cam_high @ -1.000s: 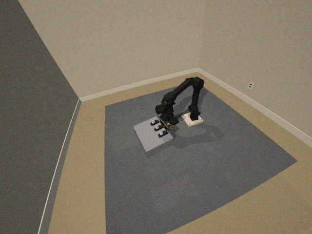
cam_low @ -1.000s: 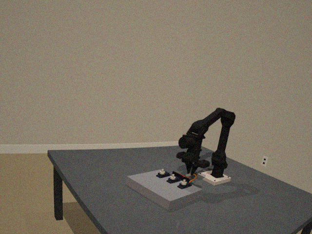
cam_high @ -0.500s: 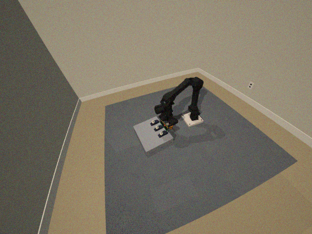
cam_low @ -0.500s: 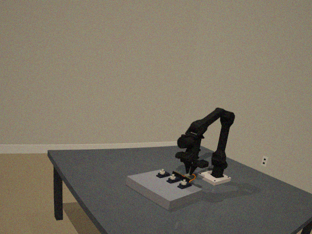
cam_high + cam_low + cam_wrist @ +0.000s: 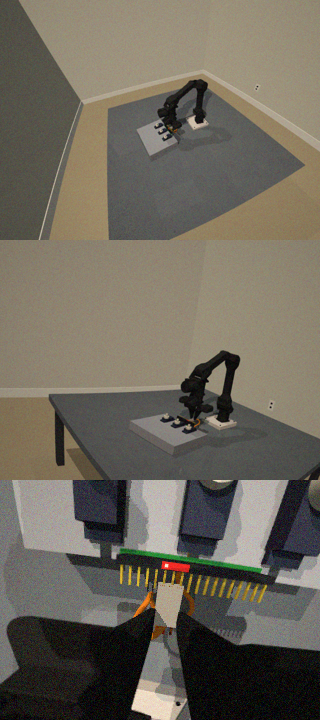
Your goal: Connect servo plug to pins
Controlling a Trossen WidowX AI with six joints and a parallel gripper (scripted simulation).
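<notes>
My gripper is shut on the pale flat plug by its rear part. In the wrist view the plug's front edge faces the gold pins and overlaps the tips of those under the red band, seemingly a little left of the band's centre. The band's pale dot is at its left end. Whether pins are inside the holes, and which hole takes the orange wire, I cannot tell. The orange wire loops beside and under the plug. The middle servo sits behind the row.
Two more dark servos with white horns flank the middle one, left and right in the wrist view. All stand on a raised grey block. The arm's white base plate is behind the hand.
</notes>
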